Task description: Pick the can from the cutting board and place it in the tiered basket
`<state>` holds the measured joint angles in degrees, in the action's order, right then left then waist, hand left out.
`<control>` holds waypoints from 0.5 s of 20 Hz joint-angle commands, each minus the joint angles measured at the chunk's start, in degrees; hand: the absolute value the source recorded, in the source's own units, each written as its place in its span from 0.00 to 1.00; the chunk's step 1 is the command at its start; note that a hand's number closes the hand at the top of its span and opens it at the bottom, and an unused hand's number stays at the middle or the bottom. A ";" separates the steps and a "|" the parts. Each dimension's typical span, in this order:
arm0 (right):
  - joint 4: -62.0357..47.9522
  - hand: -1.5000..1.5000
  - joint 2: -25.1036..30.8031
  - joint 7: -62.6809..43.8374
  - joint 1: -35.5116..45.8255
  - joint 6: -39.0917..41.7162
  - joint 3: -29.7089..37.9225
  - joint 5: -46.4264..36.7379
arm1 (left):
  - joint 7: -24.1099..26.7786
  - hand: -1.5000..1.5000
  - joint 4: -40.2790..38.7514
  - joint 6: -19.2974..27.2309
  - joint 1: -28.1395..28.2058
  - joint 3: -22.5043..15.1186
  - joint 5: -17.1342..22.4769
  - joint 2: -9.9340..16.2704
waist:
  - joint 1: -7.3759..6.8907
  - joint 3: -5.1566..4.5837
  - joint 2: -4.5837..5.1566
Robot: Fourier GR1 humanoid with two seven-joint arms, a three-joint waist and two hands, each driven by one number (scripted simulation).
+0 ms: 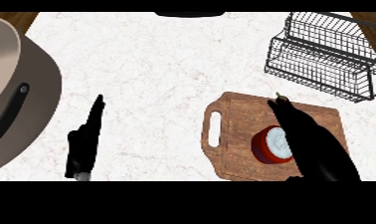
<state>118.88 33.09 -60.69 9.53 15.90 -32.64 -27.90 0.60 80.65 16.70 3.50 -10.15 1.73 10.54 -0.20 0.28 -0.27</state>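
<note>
Red can (273, 144) is standing upright on the cutting board (238, 136) — right hand (297, 121) is hovering just beside it, can lying to its left, gripping a dark eggplant. Tiered basket (323, 61) is sitting beyond. Left hand (86, 136) is resting open — well apart.

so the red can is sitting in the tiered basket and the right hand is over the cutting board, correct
Not quite. The head view shows the red can standing on the cutting board, not in the tiered basket, which is at the counter's far right. The right hand is indeed over the board, beside the can.
</note>
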 commanded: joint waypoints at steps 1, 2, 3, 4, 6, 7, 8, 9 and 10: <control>1.41 0.00 -2.57 -11.35 3.01 7.50 0.64 2.25 | -0.02 0.50 -1.03 -3.43 1.48 1.78 2.18 1.84 | -0.10 -0.37 0.23; -3.28 0.00 -2.00 -7.09 2.82 6.76 0.06 1.30 | -0.72 0.50 -0.25 -0.51 1.76 0.27 0.12 -0.12 | -0.26 -0.33 0.30; -2.47 0.00 -2.19 -8.50 4.52 8.31 2.02 3.36 | -0.15 0.50 -2.50 -2.21 1.03 1.48 1.83 0.00 | -0.14 -0.36 0.33; 0.52 0.00 -2.90 -10.94 0.77 6.66 -1.74 0.87 | 2.68 0.50 -5.30 -3.41 1.18 3.02 2.50 0.98 | 0.35 -0.40 0.25; -6.01 0.00 -3.60 -6.39 3.25 7.02 0.21 0.89 | 0.73 0.50 -1.09 -2.07 2.95 0.34 0.72 -0.37 | -0.32 -0.33 0.32; -3.68 0.00 -3.20 -6.17 1.31 7.17 0.83 0.90 | -3.82 0.50 0.27 -1.17 -0.31 0.96 -0.02 0.31 | 0.13 -0.30 0.25; -6.86 0.00 -3.87 -5.97 2.78 7.21 0.86 0.43 | -1.31 0.50 -0.57 -0.69 1.58 -0.54 -0.86 -1.19 | -0.10 -0.31 0.30; -1.97 0.00 -3.07 -7.28 0.80 9.25 1.22 2.03 | -4.21 0.50 0.24 -0.73 -0.38 0.98 -0.26 -0.33 | 0.27 -0.31 0.22; -6.15 0.00 -4.10 -6.20 1.65 8.03 0.63 0.44 | -4.57 0.50 2.73 0.91 1.46 -1.69 -2.30 -1.74 | -0.05 -0.29 0.24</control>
<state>114.60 30.68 -60.25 10.42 19.85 -31.77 -27.07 -0.96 82.09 16.14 3.86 -9.67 1.23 10.34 -0.20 0.25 -0.26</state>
